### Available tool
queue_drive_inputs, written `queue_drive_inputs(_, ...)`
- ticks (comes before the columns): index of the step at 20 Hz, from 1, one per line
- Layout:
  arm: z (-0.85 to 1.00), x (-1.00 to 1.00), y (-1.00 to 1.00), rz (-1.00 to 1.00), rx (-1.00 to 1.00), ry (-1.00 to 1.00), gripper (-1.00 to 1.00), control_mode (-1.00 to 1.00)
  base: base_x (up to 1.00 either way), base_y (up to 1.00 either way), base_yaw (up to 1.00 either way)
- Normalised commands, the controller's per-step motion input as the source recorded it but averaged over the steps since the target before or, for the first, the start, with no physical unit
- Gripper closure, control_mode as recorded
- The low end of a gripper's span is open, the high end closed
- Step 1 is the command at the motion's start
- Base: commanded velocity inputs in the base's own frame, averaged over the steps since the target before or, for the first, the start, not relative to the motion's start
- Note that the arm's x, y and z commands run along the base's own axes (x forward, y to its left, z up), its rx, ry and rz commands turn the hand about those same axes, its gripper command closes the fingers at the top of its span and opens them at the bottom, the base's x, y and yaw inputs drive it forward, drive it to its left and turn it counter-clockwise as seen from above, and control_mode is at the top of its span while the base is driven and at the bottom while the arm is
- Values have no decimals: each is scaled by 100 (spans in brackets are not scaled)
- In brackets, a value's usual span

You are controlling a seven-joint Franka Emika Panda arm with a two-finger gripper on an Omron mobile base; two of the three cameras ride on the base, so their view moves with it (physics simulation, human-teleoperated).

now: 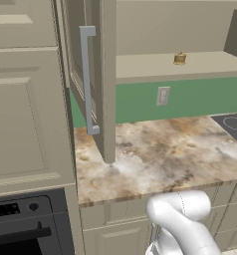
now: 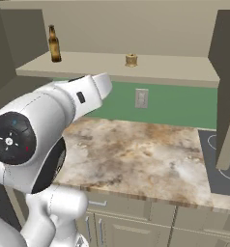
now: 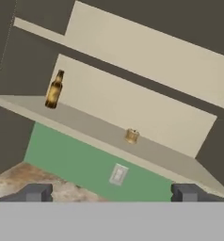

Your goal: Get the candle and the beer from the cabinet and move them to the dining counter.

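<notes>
The gripper [image 3: 111, 192] is wide apart and holds nothing. The candle [image 3: 132, 136] sits just ahead (the beer [image 3: 54, 90] is off to its left), so go slow and straight.

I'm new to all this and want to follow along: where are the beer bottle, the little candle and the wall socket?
beer [image 2: 54, 46], right base view, on the bottle's amber body.
candle [image 2: 131, 60], right base view, middle of the small jar.
wall socket [image 2: 141, 98], right base view, centre of the white plate.

Amber beer [image 2: 54, 44] — golden-brown candle [image 2: 131, 60] — beige cabinet [image 2: 136, 29], green wall [image 2: 179, 103].
</notes>
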Motion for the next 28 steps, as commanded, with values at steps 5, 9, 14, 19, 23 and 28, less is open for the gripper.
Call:
queue_drive_inputs(5, 14, -19, 67, 19, 5, 13, -100, -100, 0, 0, 0)
queue_drive_inputs(9, 1, 0, 53, 13, 7, 10, -100, -100, 0, 0, 0)
queue_drive_inputs(14, -1, 23, 25, 3, 14, 0, -100, -100, 0, 0, 0)
queue_drive_inputs(19, -7, 38, 45, 0, 9, 0, -100, -100, 0, 0, 0)
queue_drive_inputs(23, -1, 38, 53, 0, 8, 0, -100, -100, 0, 0, 0)
queue_drive_inputs(28, 0, 43, 48, 0, 8, 0, -100, -100, 0, 0, 0)
